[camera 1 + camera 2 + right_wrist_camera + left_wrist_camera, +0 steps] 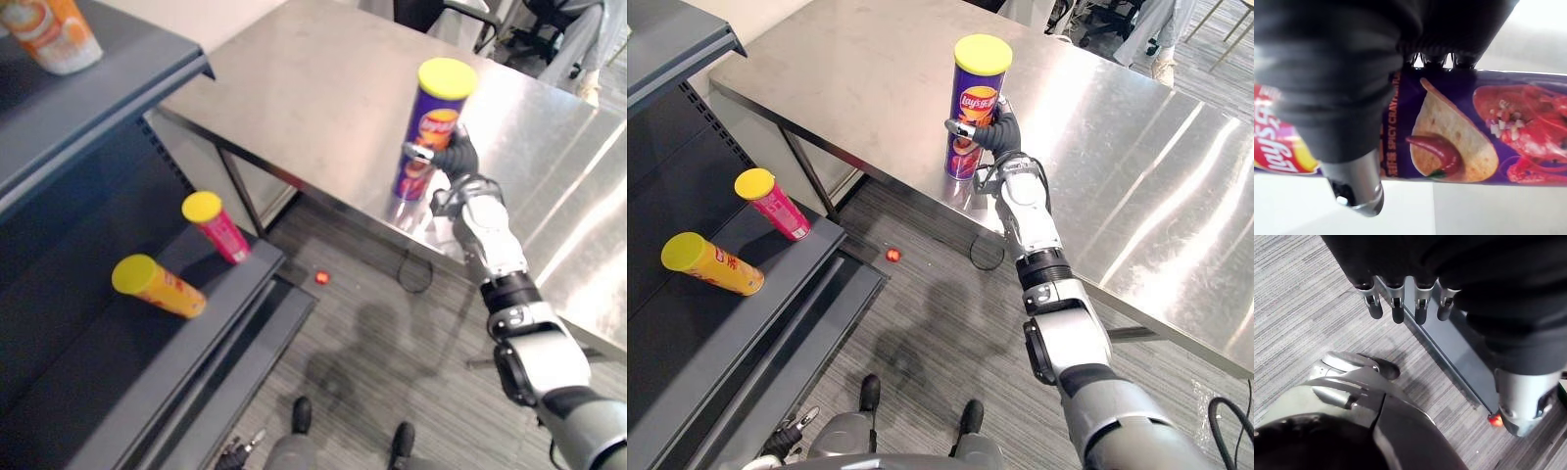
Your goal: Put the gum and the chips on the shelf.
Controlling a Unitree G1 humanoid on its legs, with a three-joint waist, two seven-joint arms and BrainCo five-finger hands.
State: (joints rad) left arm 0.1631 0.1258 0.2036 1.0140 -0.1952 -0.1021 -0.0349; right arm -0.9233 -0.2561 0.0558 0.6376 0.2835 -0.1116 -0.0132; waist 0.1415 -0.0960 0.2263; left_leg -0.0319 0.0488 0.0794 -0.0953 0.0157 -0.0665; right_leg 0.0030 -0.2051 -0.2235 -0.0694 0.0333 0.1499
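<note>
One tall purple chips can with a yellow lid (972,93) stands on the steel table (1136,166), upper centre of the frame. My right hand (997,132) is curled round its lower half. The right wrist view puts the can's side tight against my palm. The dark shelf (108,343) at lower left carries a pink tube (220,230) and an orange tube (162,284). In its wrist view, my left hand (1397,308) hangs straight-fingered above grey floor.

Silver-grey arm (1029,220), dark ribbed right hand (997,133) cover
</note>
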